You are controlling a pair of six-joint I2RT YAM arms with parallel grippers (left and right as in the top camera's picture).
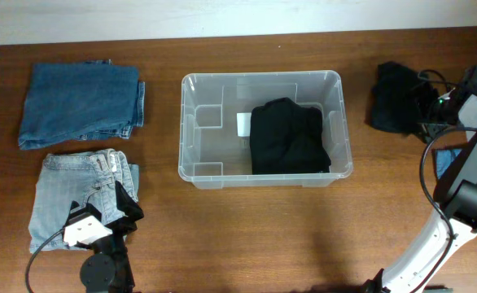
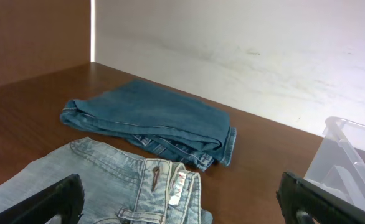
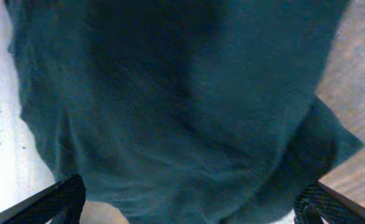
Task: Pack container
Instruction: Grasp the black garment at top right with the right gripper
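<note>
The table (image 1: 247, 244) carries everything. The container (image 1: 183, 122) sits at its middle, long axis running left to right. A black folded garment (image 1: 289, 138) fills the container's right half. The left half shows only bare plastic and a white label (image 1: 243, 124).

To the container's left lie two folded pairs of jeans, the dark blue pair (image 1: 80, 104) farther back and the light blue pair (image 1: 67, 195) nearer the front. To the container's right, near it but not touching, lies another dark garment (image 1: 397, 98).

The right gripper (image 3: 189, 202) hangs directly over that dark garment (cloth fills its wrist view), jaws spread wide and holding nothing; the container lies to its left. The left gripper (image 1: 127, 205) sits over the light blue pair on the side nearest the container, also spread wide and empty, with the container to its right and farther back.

The right arm looks closer to a grasp. Its load would travel leftward over the container's short wall, though the free room lies in the far, left half.
</note>
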